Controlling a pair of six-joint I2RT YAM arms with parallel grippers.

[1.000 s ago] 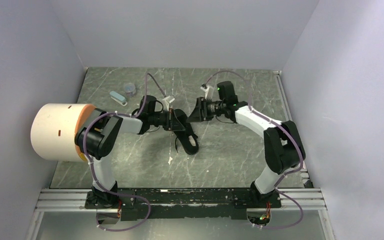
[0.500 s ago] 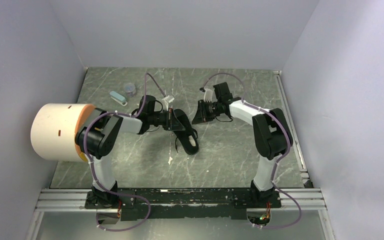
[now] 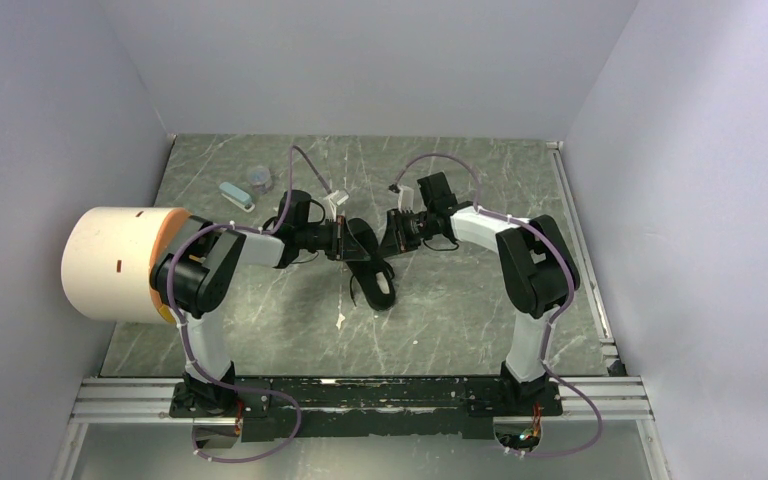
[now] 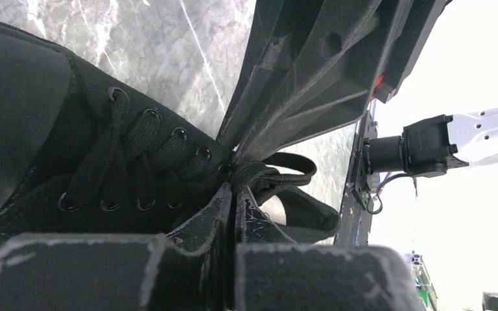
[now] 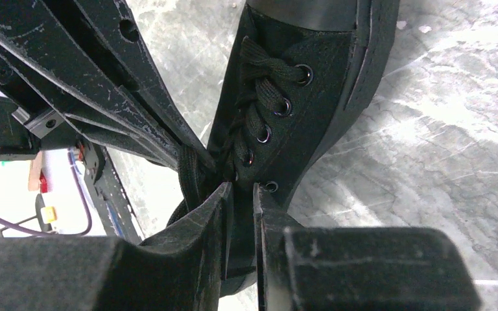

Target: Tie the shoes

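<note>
Shoe (image 3: 380, 288) mid-worktop (image 3: 460, 310), both hands closed in on its laces.
From above: toe turned away from the arm bases, collar end in plain view, left hand (image 3: 360, 240) and right hand (image 3: 388, 233) over the shoe's middle, tip to tip, lacing hidden beneath them. Shown only through the left wrist camera: left hand (image 4: 233, 194) pinched almost shut on the laces (image 4: 259, 175) just past the top eyelets, one loop sticking out beyond. Shown only through the right wrist camera: right hand (image 5: 240, 194) narrowed to a slit, tips against the shoe beside its top eyelets; could not tell its hold. Caught only from above: white roll (image 3: 110, 262), well apart at left.
</note>
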